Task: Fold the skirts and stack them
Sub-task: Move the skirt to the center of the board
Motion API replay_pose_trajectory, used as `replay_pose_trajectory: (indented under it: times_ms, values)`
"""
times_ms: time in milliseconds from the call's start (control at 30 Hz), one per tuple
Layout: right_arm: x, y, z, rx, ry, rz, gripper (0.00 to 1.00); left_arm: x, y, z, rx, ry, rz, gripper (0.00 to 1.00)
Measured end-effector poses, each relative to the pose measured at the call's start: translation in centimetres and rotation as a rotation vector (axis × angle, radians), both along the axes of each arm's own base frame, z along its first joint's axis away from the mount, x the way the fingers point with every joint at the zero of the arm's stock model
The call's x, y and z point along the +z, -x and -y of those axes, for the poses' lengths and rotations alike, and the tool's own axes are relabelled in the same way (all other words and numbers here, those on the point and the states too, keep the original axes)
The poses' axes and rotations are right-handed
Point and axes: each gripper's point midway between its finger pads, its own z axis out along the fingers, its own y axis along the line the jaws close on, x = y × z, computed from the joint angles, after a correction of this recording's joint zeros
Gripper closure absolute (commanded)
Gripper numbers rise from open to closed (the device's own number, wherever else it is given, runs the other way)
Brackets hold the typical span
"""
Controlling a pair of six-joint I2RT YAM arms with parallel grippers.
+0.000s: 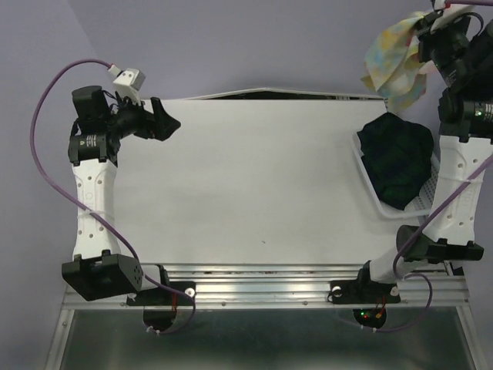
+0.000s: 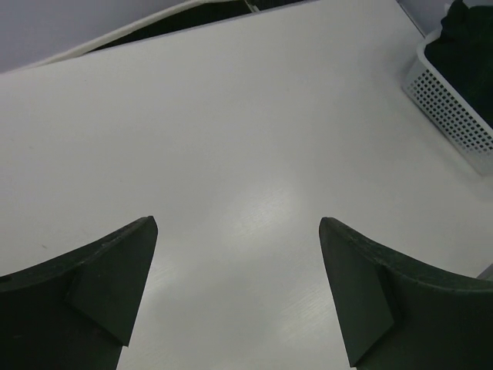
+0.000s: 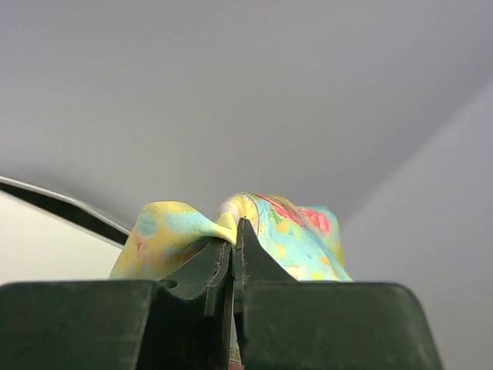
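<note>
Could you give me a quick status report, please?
Right tool shut on floral skirt, held high. Left tool open over table. Plaid skirt in basket. Nothing blocking.

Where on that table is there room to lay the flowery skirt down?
Nearly the whole table is bare, from the left gripper across to the basket. The right edge is crowded: the basket holds the plaid skirt, and the right gripper holds the flowered skirt aloft nearby.

top: overhead, whole table | left wrist: low, shares basket | right wrist: close, wallward
</note>
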Motion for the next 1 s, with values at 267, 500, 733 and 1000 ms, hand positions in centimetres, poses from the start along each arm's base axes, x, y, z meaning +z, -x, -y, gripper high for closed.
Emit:
replay_pose_trajectory:
  times_ms: [267,500,733,1000]
  values:
    - [-5.6,-1.3,-18.8,0.541,-0.077,-0.140,0.99,1.5,-1.5,-3.7,0.062,0.086,0.009,0.01]
    - [-30.8,2.9,-34.4,0.805,0.009,-0.708,0.99,0.2,-1.6,-4.1,0.066,0.069,-0.007,0.01]
    - [-42.3,6.8,-39.2,0.792,-0.071,-1.070,0.99,-4.6,-1.2,-4.8,0.073,0.011,-0.092,0.02]
    - [-31.7,5.1,-38.5,0.755,-0.249,-0.862,0.99,-5.9,0.4,-4.3,0.050,0.004,-0.089,0.02]
